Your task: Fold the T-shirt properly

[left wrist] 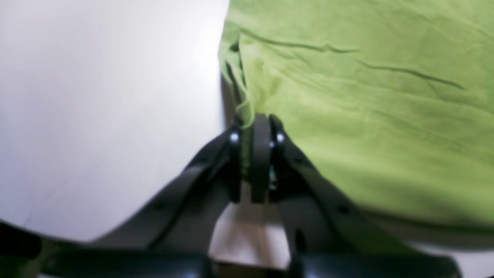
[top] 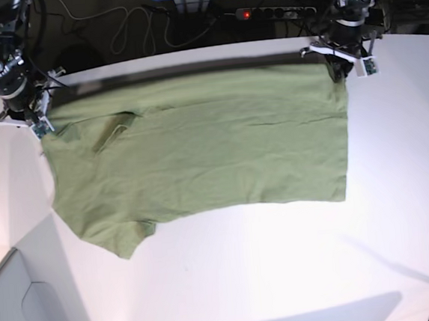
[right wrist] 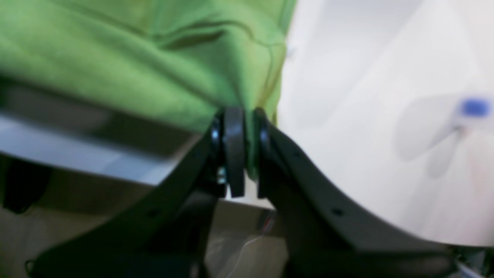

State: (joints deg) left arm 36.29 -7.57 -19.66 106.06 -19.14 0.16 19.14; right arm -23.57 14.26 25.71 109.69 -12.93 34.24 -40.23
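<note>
T-shirt (top: 199, 158), green and partly gathered, lies on the white bench (top: 285, 274), its long axis running left to right across the base view, roughly parallel to the bench edge beside the arms. One corner of the cloth juts toward the near left of that view, tilted and crumpled; the near right corner lies flatter. I cannot tell which way the neckline points.

Farther off, at the shirt's two far corners, both arms reach in from the far side of the bench. The left end effector (left wrist: 256, 154) points down at the base view's right corner, its fingers clenched on a fold of the cloth. The right end effector (right wrist: 243, 150) is at the left corner, likewise pinching a fold between its fingers. Between them the far edge is drawn out in a long band, with dark shadow behind it.
</note>
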